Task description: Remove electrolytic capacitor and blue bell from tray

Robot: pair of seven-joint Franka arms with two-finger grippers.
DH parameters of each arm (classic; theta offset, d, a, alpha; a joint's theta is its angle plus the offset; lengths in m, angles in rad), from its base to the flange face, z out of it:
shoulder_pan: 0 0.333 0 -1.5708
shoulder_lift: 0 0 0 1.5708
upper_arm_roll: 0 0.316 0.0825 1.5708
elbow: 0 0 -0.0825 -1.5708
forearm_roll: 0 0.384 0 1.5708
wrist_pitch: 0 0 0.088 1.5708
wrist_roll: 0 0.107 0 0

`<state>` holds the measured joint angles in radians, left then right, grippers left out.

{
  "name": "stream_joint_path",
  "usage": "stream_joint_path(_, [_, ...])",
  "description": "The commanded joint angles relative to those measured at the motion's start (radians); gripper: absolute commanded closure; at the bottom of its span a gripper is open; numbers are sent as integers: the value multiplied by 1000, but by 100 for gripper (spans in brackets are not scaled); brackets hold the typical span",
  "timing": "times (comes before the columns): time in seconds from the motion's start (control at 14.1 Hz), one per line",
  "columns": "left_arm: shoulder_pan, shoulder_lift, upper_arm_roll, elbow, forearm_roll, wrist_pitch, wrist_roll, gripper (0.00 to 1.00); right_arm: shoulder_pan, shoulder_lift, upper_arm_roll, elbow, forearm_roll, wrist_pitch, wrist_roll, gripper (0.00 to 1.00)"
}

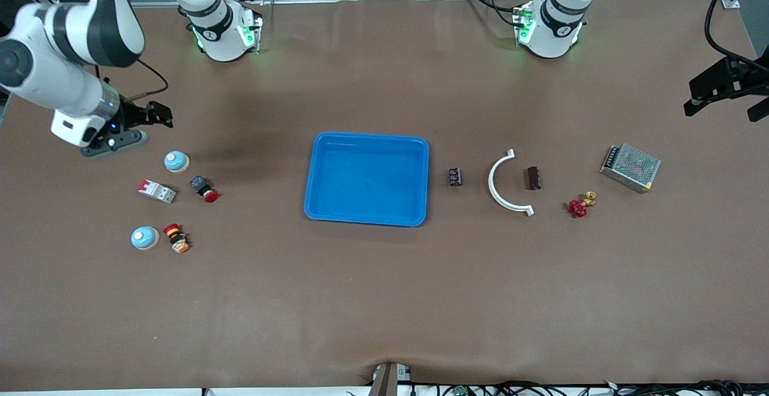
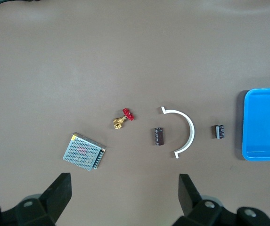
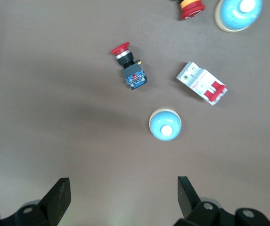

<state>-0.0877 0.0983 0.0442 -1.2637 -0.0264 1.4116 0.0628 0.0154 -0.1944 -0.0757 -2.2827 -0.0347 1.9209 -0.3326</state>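
The blue tray (image 1: 366, 178) sits empty, bell (image 1: 176, 161) at nine o'clock, capacitor (image 1: 455, 176) at three; both grippers (image 1: 157, 113) (image 1: 727, 92) hover wide-jawed, so nothing remains but withdrawing.

The tray (image 1: 367, 179) looks like glossy, smooth blue plastic. The table (image 1: 384, 300) has a matt brown covering. The mesh box (image 1: 630, 167) under the left gripper is perforated grey metal.

Open tabletop is left around the tray (image 1: 367, 178), with only a capacitor (image 1: 455, 176) just beside it toward the left arm's end, while the right arm's end is crowded by two bells (image 1: 176, 161), buttons (image 1: 204, 188) and a breaker (image 1: 157, 191).
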Motion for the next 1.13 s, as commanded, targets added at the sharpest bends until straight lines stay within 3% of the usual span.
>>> stream_joint_path(0.0, [-17,-14,13,-16,20,13,23,0,-2,7,-9,231,-4,-194,50,0])
stream_joint_path(0.21, [-14,-14,11,-16,20,13,23,0,18,16,-7,422,-5,-335,202,0])
stream_joint_path(0.78, [-14,-8,11,-16,22,13,20,0,32,108,-10,618,-1,-375,259,0])
stream_joint_path(1.06, [-14,-6,11,-16,20,13,20,0,34,118,-9,640,-4,-375,253,0])
